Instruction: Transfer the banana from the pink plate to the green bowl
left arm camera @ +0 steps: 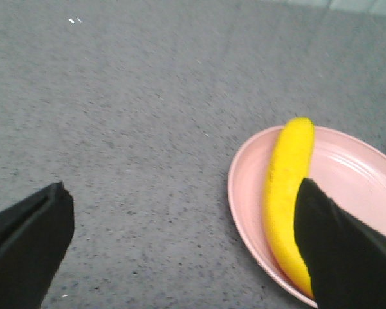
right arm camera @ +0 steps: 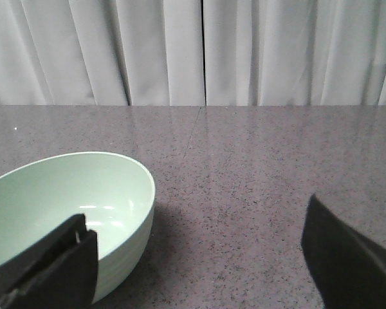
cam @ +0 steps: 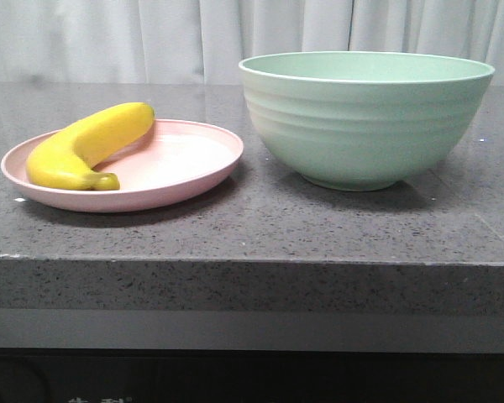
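Observation:
The yellow banana [cam: 88, 144] lies on the left half of the pink plate [cam: 185, 159], its stem tip toward the front. The green bowl [cam: 365, 117] stands upright to the plate's right, apart from it. Neither gripper shows in the front view. In the left wrist view my left gripper [left arm camera: 183, 241] is open and empty over bare table beside the plate [left arm camera: 354, 174]; one finger [left arm camera: 344, 251] covers part of the banana [left arm camera: 284, 193]. In the right wrist view my right gripper [right arm camera: 199, 257] is open and empty, with the bowl [right arm camera: 71, 193] beside one finger.
The grey speckled stone table [cam: 260, 227] ends in a front edge close to the camera. White curtains [cam: 151, 38] hang behind the table.

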Action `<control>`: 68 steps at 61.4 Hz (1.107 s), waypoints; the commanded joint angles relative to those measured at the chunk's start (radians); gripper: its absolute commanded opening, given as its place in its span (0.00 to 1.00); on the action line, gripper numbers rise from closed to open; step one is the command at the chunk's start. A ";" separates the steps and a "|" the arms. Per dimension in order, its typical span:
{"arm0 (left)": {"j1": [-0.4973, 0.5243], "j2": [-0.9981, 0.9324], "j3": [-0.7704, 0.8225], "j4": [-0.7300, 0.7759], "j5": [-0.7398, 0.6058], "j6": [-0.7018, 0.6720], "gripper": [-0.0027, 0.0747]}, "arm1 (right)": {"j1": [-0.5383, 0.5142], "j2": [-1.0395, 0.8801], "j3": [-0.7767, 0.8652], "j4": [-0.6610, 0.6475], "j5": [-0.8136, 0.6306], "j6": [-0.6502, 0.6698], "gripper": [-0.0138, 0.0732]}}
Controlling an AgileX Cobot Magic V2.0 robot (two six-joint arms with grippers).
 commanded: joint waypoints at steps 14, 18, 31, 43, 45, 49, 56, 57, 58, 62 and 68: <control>-0.185 0.379 -0.294 -0.005 0.104 0.008 0.92 | -0.008 0.015 -0.033 -0.008 -0.097 -0.002 0.91; -0.207 0.434 -0.327 -0.005 0.113 0.008 0.92 | -0.008 0.015 -0.031 -0.008 -0.097 -0.002 0.91; -0.261 0.539 -0.369 -0.005 0.102 0.008 0.84 | -0.008 0.015 -0.030 -0.008 -0.097 -0.002 0.91; -0.257 0.566 -0.369 -0.004 0.088 0.008 0.80 | -0.008 0.015 -0.030 -0.008 -0.097 -0.002 0.91; -0.257 0.569 -0.369 -0.004 0.088 0.008 0.80 | -0.008 0.015 -0.030 -0.008 -0.097 -0.002 0.91; -0.257 0.581 -0.369 -0.004 0.086 0.008 0.80 | -0.008 0.015 -0.030 -0.008 -0.097 -0.002 0.91; -0.257 0.607 -0.369 -0.004 0.086 0.008 0.80 | -0.008 0.015 -0.030 -0.008 -0.097 -0.002 0.91; -0.257 0.613 -0.369 -0.004 0.086 0.008 0.80 | -0.008 0.015 -0.030 -0.008 -0.097 -0.002 0.91; -0.257 0.616 -0.369 -0.004 0.086 0.008 0.80 | -0.008 0.015 -0.030 -0.008 -0.097 -0.002 0.91; -0.257 0.627 -0.369 -0.004 0.086 0.008 0.80 | -0.008 0.015 -0.030 -0.008 -0.097 -0.002 0.91; -0.257 0.640 -0.369 -0.004 0.086 0.008 0.80 | -0.008 0.015 -0.030 -0.008 -0.097 -0.002 0.91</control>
